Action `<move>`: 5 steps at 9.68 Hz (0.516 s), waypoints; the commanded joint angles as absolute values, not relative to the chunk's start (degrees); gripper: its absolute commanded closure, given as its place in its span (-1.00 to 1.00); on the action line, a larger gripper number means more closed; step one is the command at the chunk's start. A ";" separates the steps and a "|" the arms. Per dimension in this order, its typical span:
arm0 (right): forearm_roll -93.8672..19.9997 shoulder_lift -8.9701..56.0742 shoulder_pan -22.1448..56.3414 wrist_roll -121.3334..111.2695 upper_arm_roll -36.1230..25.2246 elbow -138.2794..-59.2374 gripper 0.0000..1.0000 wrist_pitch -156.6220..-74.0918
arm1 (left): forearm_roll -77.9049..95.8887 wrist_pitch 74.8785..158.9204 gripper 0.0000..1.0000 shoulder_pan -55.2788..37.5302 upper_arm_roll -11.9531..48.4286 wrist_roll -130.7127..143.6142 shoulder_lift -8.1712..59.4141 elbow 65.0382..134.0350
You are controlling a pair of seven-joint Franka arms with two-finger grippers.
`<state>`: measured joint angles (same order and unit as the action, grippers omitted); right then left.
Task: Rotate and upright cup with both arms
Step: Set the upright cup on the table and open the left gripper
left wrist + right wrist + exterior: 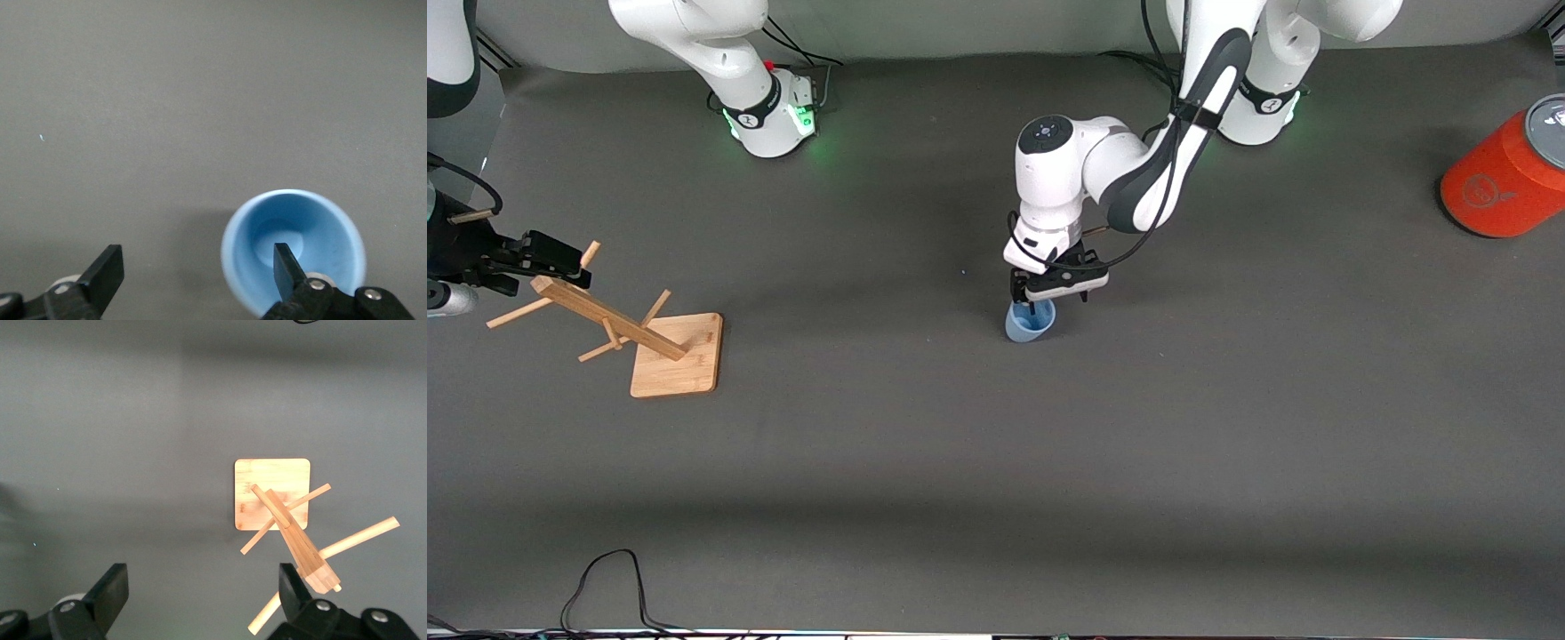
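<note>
- The small pale-blue plastic cup (pixel 1030 322) stands upright, mouth up, on the dark grey table (pixel 996 462), near the middle and a little toward the left arm's end.
- The left gripper (pixel 1030 307) is right at the cup. Its black fingers are spread wide. In the left wrist view one finger (pixel 285 267) reaches down inside the cup (pixel 293 250) and the other is outside the rim at about 9 o'clock from the cup, so they sit on both sides of one wall (they do not pinch it).
- The right gripper (pixel 560 258) hangs over the top of the tilted wooden peg rack (pixel 618 324) at the right arm's end. Its fingers are wide open and hold nothing.
- In the right wrist view the rack (pixel 287 520) shows a square base and a leaning post with pegs.
- A big orange-red can with a silver top (pixel 1507 173) sits at the table edge at the left arm's end, at about 2 o'clock from the cup, well apart.
- There is lots of bare table around the cup, most of all nearer the front camera.
- Count: one cup, one rack, one can, two arms, two grippers.
</note>
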<state>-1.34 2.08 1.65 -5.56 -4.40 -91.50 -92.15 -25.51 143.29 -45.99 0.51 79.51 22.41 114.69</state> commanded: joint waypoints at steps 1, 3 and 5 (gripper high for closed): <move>1.22 1.14 2.46 -4.74 -4.66 -92.02 -1.00 -91.85 | -25.67 142.47 -1.00 -46.67 0.53 80.85 22.14 113.83; 1.32 1.14 2.55 -4.31 -4.66 -91.93 -1.00 -91.76 | -25.66 141.77 -1.00 -46.32 0.61 80.77 21.80 112.68; 0.80 1.05 2.46 -4.13 -4.66 -92.02 -1.00 -91.76 | -25.31 139.50 -1.00 -45.97 0.53 80.07 21.18 110.58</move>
